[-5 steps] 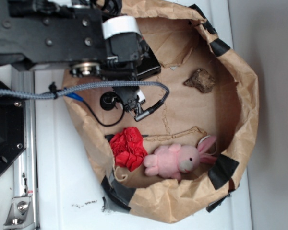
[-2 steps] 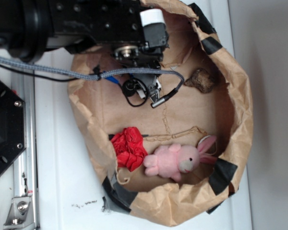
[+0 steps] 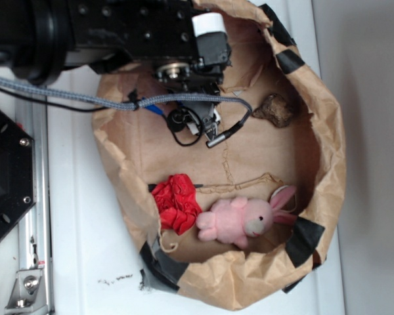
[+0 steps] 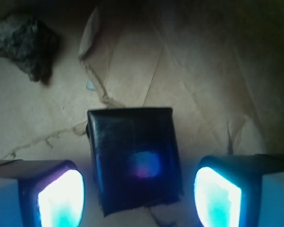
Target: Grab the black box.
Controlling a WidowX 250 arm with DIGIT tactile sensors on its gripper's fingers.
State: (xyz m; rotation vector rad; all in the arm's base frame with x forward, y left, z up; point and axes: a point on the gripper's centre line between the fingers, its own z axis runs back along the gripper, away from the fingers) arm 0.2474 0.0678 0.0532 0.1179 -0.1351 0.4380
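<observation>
The box (image 4: pixel 135 161) lies flat on the brown paper (image 4: pixel 203 94) near the bag's top edge, between the spread fingers of the hand (image 4: pixel 139 196), untouched. It looks light, stiff and glossy, likely slippery; its two opposite side walls offer the best hold.

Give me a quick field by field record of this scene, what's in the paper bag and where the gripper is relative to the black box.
container: crumpled brown paper bag with black tape patches, on a white surface
target: small glossy black box, flat on the paper
gripper: gripper open, a finger on each side of the box, not touching
box in exterior view: hidden under the arm
other items: red crumpled wrapper, pink plush bunny, dark brown rock-like lump
grasp: not yet made
</observation>
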